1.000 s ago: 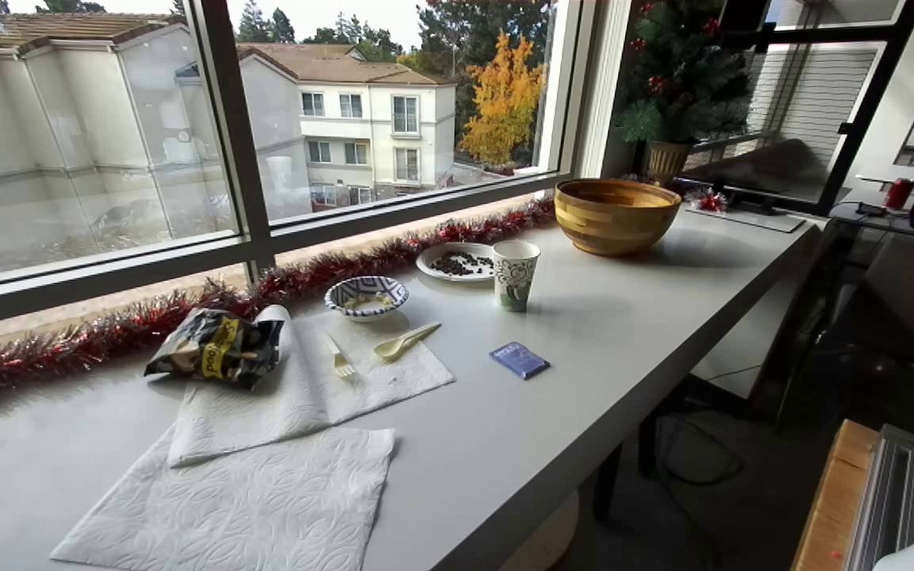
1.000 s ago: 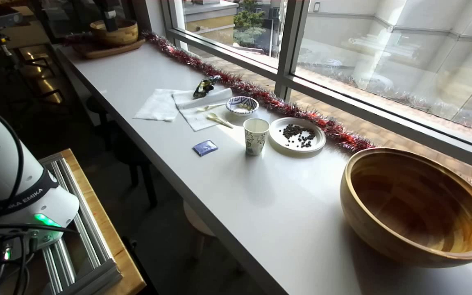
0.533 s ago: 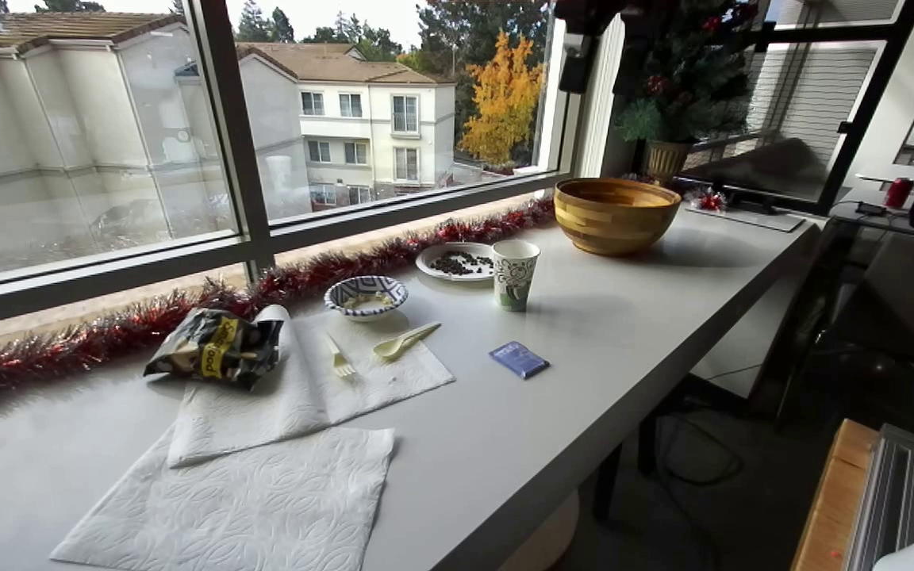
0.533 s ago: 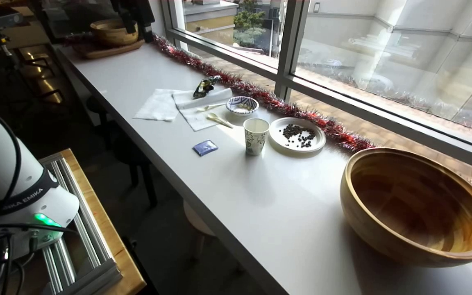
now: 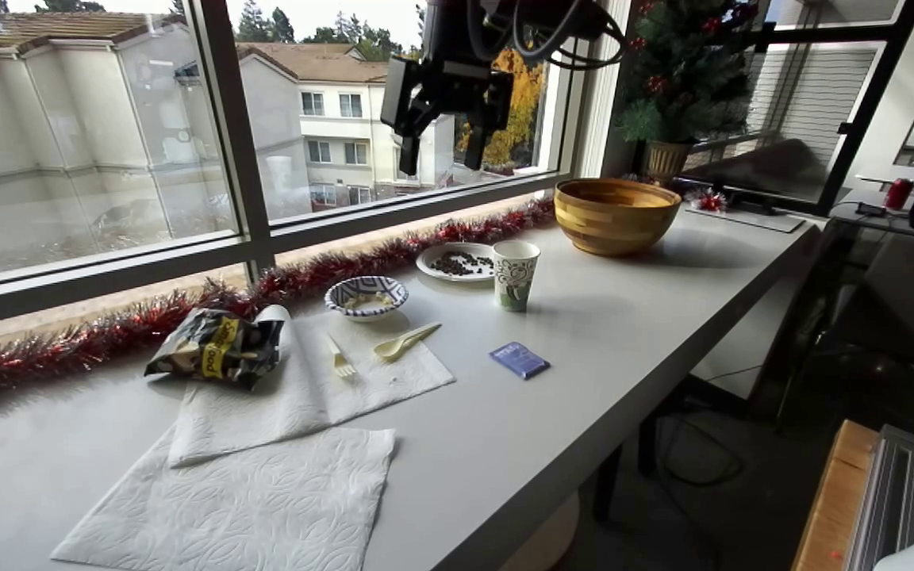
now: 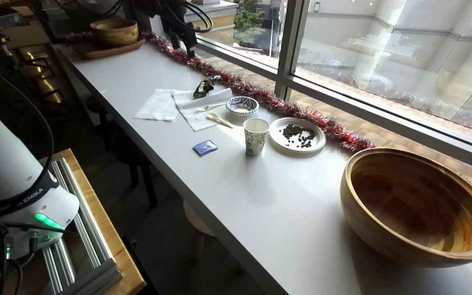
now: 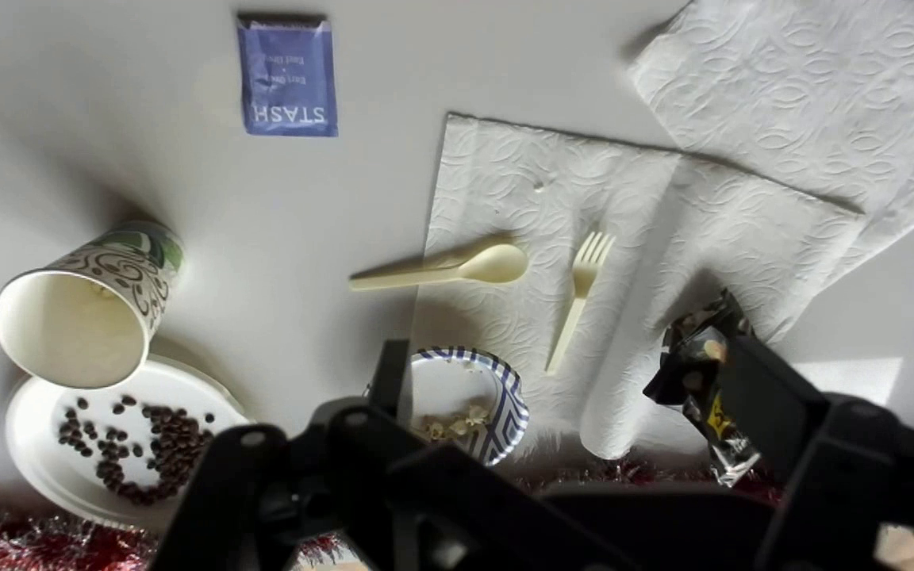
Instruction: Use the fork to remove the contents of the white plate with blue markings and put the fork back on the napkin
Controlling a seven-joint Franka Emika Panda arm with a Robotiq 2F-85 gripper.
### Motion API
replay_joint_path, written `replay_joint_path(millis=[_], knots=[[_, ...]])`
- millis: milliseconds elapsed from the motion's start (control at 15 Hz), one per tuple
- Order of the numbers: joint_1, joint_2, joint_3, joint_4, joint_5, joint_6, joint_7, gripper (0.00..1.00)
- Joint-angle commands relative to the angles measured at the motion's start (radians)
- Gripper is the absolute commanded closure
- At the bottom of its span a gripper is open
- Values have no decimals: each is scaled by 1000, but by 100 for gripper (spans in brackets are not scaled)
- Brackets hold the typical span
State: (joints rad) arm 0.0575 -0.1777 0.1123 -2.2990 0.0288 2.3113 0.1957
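A pale cream fork (image 7: 584, 274) lies on the white napkin (image 7: 497, 190), tines pointing away from the tinsel side. Beside the fork, at the napkin's edge, sits the white plate with blue markings (image 7: 514, 400), bowl-shaped, holding several pale popcorn-like pieces (image 7: 457, 422). In an exterior view these pieces (image 5: 370, 302) show too. My black gripper (image 5: 441, 161) hangs well above the table, apart from everything, jaws wide with nothing between them. From the wrist, my gripper (image 7: 568, 357) frames the fork's handle end; its left finger hides part of the blue-marked plate.
A cream spoon (image 7: 497, 264) lies by the fork. Around them are a black snack bag (image 5: 215, 349), paper cup (image 5: 515, 277), white plate (image 6: 318, 145) of dark beans, tea packet (image 5: 520, 359), another paper sheet (image 5: 243, 500), and wooden bowl (image 6: 355, 213). Tinsel (image 5: 290, 281) runs along the window.
My gripper has come down into view, moving leftward in one exterior picture and rightward in its counterpart, closer over the fork area. The things on the table have not moved.
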Motion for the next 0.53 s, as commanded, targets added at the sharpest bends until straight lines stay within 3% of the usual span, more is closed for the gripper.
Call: replay_joint_path(millis=[0, 267, 467], knots=[[13, 248, 31, 186, -63, 101, 119, 0], [82, 422, 0, 291, -214, 225, 282, 0], [150, 518, -44, 374, -279, 146, 345, 0]])
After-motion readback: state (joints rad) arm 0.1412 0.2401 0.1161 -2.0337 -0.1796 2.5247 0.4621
